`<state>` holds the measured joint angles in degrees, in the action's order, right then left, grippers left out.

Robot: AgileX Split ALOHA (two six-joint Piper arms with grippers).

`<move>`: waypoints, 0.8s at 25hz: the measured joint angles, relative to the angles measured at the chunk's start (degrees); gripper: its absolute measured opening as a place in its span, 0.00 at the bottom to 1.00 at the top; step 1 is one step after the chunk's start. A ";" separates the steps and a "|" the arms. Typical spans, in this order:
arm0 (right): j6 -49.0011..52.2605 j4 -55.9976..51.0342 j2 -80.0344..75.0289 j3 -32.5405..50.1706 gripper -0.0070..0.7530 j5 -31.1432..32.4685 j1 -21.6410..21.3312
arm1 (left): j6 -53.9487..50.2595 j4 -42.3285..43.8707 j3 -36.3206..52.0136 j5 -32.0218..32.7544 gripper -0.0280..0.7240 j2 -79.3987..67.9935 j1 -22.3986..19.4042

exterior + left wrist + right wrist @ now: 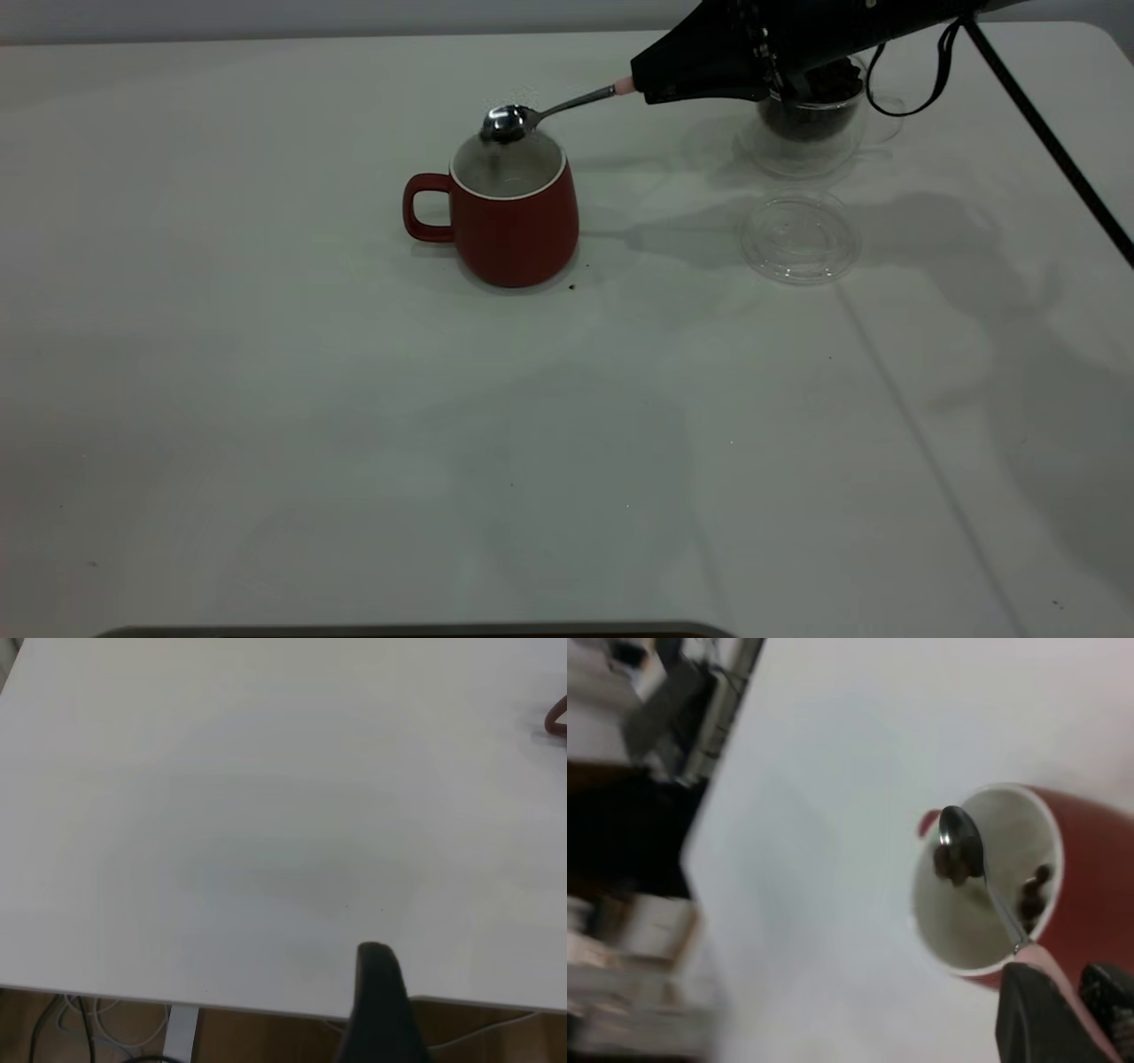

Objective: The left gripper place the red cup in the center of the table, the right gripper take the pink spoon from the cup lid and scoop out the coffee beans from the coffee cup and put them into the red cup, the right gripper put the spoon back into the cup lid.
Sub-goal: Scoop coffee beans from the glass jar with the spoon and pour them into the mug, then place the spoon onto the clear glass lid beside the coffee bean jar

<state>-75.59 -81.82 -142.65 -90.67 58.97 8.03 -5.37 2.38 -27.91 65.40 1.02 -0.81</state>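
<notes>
One pincer works in the exterior view: the right pincer (651, 84), closed on the pink spoon (554, 108), holds its bowl over the red cup (509, 213) on the counter (266, 399). Beside the cup stand the coffee cup (811, 124) and the cup lid (800, 237).

Left wrist view: the left pincer (381, 1010) sits at the counter edge, well apart from the red cup; whether it is open I cannot tell.

Right wrist view: coffee beans (1032, 895) lie inside the red cup.

Even, dim overhead light; soft arm shadows fall across the table (266, 399). Right wrist view motion-blurred; the spoon (532, 115) bowl shows glare.
</notes>
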 joint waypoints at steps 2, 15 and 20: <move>-6.58 1.75 0.86 0.00 0.13 -1.75 0.35 | 0.00 0.00 0.00 0.00 0.82 0.00 0.00; 0.39 21.06 15.41 0.83 0.13 8.12 -5.68 | 0.00 0.00 0.00 0.00 0.82 0.00 0.00; 7.30 24.40 15.53 5.31 0.13 8.27 -17.88 | 0.00 0.00 0.00 0.00 0.82 0.00 0.00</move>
<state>-68.29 -57.42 -127.12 -85.35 67.24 -9.85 -5.37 2.38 -27.91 65.40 1.02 -0.81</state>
